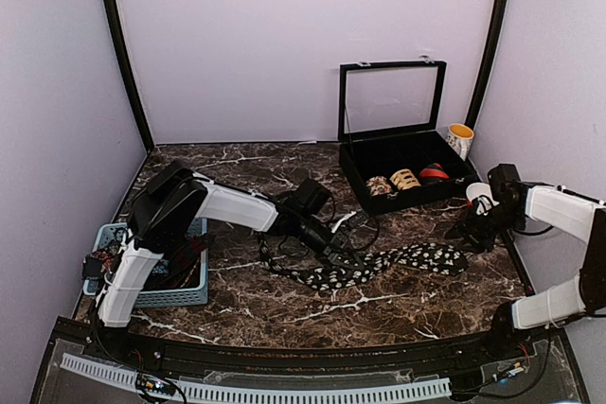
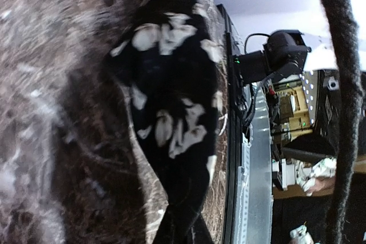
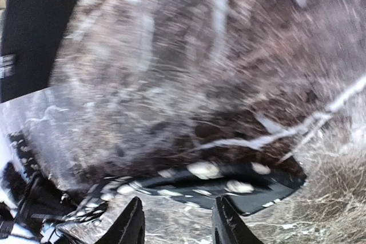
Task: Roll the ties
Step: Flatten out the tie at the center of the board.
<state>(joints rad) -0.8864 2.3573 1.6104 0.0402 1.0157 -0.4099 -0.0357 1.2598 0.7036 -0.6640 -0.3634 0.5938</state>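
Top external view: the tie [image 1: 417, 255] lies unrolled on the tabletop [image 1: 284, 309] before the case [image 1: 402, 202], rolling apparently not begun. Right jaws gape near its case-side end; whether the left jaws are parted cannot be told. Next: grip an end.

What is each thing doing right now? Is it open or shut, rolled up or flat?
Long tie: unrolled, lying flat.
Rolled ties: coiled up, sitting inside the case.
Case: open, lid standing up.
Cup: upright.
Basket: upright.
Left tool: down at the long tie; open or shut, can't tell.
Right tool: open, holding nothing, by the long tie's end.
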